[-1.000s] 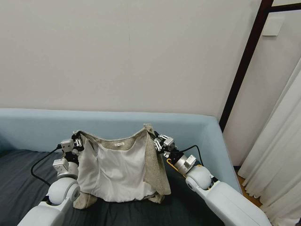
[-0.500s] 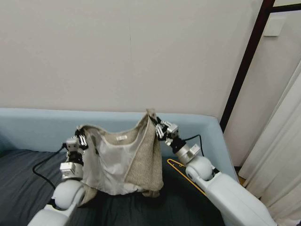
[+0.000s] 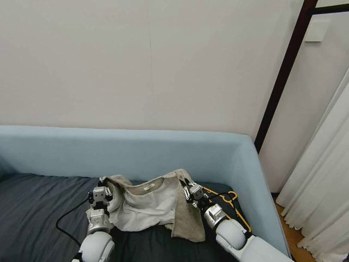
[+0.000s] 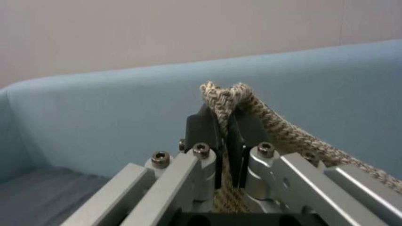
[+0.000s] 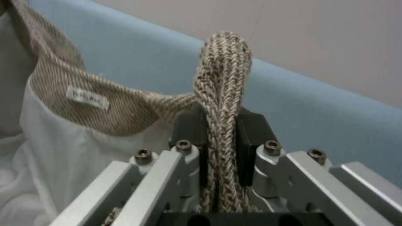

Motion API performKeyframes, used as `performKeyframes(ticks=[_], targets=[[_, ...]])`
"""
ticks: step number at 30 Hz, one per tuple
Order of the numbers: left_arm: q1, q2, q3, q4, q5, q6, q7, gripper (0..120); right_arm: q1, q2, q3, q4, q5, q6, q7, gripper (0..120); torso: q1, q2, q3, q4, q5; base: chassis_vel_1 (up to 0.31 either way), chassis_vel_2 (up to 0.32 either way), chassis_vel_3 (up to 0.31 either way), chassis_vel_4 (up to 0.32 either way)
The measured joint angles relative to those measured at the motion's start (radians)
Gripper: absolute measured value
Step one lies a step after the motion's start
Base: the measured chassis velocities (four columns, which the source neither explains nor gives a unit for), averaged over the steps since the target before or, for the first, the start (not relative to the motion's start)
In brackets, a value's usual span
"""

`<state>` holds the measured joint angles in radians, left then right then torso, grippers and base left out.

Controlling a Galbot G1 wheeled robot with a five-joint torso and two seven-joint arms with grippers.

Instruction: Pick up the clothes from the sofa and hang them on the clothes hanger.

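You have one garment, beige knit with a white lining, sagging low over the dark seat of the sofa and strung between two claws. The left gripper pinches one knit edge and the right gripper is opening to let go of the other. One orange hanger lies just beside your right arm, near the sofa's end wall. The seat to your left is open.

Beige herringbone garment, white lining; pale blue sofa, dark cushion; orange hanger
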<state>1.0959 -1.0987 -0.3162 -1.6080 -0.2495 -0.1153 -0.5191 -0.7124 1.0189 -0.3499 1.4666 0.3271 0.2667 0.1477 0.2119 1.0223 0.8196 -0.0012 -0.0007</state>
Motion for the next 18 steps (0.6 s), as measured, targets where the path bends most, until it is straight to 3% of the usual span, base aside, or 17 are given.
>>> performKeyframes(ticks=[3, 5, 7, 10, 15, 18], targets=[[-0.005, 0.062, -0.013, -0.019, -0.012, 0.000, 0.011, 3, -0.031, -0.041, 0.015, 0.057, 0.071, -0.065, -0.026, 31, 0.000, 0.000, 0.000, 0.0000, -0.0001, 0.000, 0.000, 0.000, 0.000], [-0.005, 0.068, -0.013, -0.021, -0.013, 0.000, 0.011, 3, -0.035, -0.045, 0.018, 0.062, 0.077, -0.074, -0.027, 32, 0.000, 0.000, 0.000, 0.0000, 0.0000, 0.000, 0.000, 0.000, 0.000], [0.001, 0.090, -0.014, -0.040, -0.025, 0.000, 0.014, 3, -0.063, -0.076, 0.053, 0.091, 0.083, -0.154, -0.031, 46, 0.000, 0.000, 0.000, 0.0000, -0.0001, 0.000, 0.000, 0.000, 0.000], [0.009, 0.092, -0.014, -0.054, -0.027, 0.000, 0.016, 3, -0.077, -0.101, 0.076, 0.106, 0.085, -0.215, -0.028, 52, 0.000, 0.000, 0.000, -0.0001, 0.0000, 0.000, 0.000, 0.000, 0.000], [0.047, 0.086, -0.020, -0.088, -0.028, -0.001, 0.020, 3, -0.085, -0.145, 0.125, 0.087, 0.091, -0.404, 0.037, 77, 0.000, 0.000, 0.000, -0.0002, -0.0001, 0.000, 0.000, 0.000, 0.000], [0.057, 0.083, -0.021, -0.095, -0.027, -0.001, 0.021, 3, -0.077, -0.144, 0.136, 0.058, 0.108, -0.456, 0.065, 83, 0.000, 0.000, 0.000, -0.0001, 0.0000, 0.000, 0.000, 0.000, 0.000]])
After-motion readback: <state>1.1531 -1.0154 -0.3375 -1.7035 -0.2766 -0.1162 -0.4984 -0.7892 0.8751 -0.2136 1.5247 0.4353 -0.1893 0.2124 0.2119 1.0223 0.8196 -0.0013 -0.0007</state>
